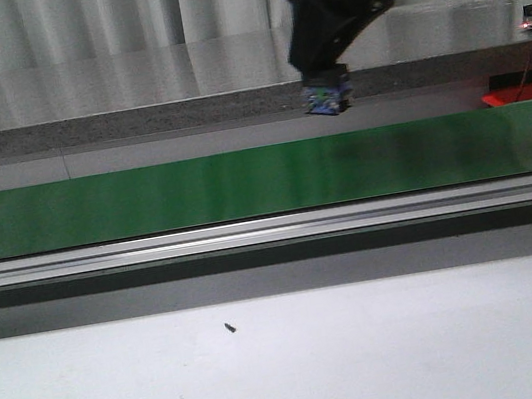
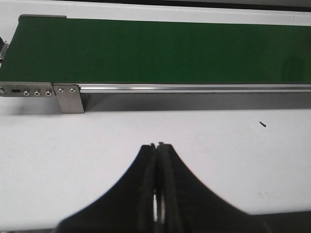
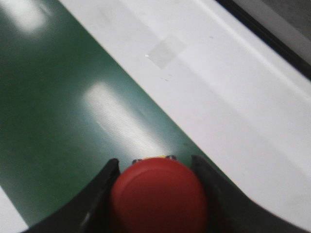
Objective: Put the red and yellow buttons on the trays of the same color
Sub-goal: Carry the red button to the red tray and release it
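We see the right pincer (image 3: 158,167) gripping a red button (image 3: 159,196), its two dark fingers (image 3: 99,187) pressed against either side of the round red cap; a thin edge of yellow shows just behind the cap, though we cannot tell what it belongs to. In the right wrist view the red button hangs over the green belt (image 1: 243,184), close to the edge where the belt meets the white bench (image 1: 293,367). In the front view the right arm reaches down from above, and the right pincer's tip (image 1: 328,96) sits above the belt's far side, right of centre, with the button itself hidden there. At the far right, beyond the belt, we make out a thin sliver of the red tray (image 1: 508,96), well apart from the pincer. The left pincer (image 2: 158,145) is closed on nothing, its fingers meeting over the bare white bench on the near side of the belt. A silver rail (image 1: 251,233) runs along the belt's near edge, and a small dark speck (image 1: 230,328) lies on the bench in front of it
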### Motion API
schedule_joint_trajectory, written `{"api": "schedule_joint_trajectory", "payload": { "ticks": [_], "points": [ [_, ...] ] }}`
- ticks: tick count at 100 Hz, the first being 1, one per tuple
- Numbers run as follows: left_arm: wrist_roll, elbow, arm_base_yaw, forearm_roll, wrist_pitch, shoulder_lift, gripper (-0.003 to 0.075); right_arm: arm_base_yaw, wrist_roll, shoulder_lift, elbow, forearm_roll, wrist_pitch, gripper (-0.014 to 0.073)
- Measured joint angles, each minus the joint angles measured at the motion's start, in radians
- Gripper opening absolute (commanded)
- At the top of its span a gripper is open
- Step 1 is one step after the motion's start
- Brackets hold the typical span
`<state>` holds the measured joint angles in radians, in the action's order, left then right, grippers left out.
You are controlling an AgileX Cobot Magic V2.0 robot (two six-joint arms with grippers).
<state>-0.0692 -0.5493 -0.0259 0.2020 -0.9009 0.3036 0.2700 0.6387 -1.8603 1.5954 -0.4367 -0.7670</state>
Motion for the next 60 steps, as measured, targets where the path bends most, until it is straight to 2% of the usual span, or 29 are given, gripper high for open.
{"api": "schedule_joint_trajectory", "payload": {
  "ticks": [36,60],
  "points": [
    [0.0,0.0,0.0,0.0,0.0,0.0,-0.002,-0.319,-0.098,0.011,0.0,0.002,-0.034,0.0111],
    [0.0,0.0,0.0,0.0,0.0,0.0,-0.002,-0.474,-0.116,0.011,0.0,0.008,-0.037,0.0111]
  ]
}}
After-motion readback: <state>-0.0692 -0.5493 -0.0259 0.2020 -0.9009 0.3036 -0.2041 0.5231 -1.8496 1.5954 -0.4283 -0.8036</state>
